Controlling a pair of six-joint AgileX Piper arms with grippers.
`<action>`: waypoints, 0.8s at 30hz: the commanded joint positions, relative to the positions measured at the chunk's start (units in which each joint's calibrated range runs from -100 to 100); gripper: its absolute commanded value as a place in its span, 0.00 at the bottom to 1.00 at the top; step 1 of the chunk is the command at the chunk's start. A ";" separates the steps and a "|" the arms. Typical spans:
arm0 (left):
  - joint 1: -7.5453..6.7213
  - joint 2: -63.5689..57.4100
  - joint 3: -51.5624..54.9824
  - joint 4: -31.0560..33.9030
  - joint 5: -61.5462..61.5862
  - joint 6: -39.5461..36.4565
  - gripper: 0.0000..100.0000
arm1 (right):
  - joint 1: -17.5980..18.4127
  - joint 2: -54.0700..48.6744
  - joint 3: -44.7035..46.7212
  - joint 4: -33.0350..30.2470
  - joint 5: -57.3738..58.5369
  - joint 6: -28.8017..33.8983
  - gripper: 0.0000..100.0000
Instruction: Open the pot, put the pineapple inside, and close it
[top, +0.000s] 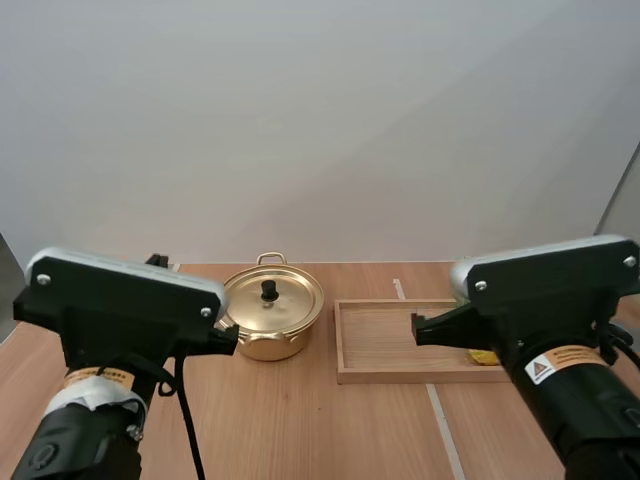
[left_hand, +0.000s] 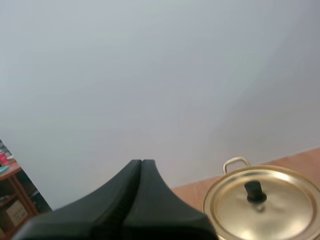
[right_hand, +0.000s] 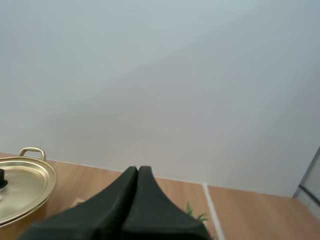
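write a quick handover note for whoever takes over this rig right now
Tools: left tool shut on nothing, near the pot; right tool shut on nothing, by the wooden tray.
Things: pot on the table, lid on it. The pineapple lies in the tray to the pot's right, partly hidden behind the right arm.
Done: nothing yet.
Left: lift the lid, put the pineapple in, close the pot.

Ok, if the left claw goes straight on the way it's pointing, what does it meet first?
Probably nothing on the table: the shut left claw aims past the pot, which sits off to its right, toward the pale wall behind. Depth is hard to judge.
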 joint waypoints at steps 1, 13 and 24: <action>-0.18 -0.26 -5.20 -2.09 2.24 -0.55 0.00 | -0.03 -0.27 -5.81 -2.31 0.25 -0.24 0.00; -0.10 2.94 -16.55 -1.75 -1.86 -7.52 0.00 | -0.45 4.48 -18.11 -10.48 7.58 6.31 0.00; -0.10 15.12 -28.15 -1.75 -3.62 -8.26 0.00 | -0.77 17.19 -28.97 -17.01 8.16 12.57 0.00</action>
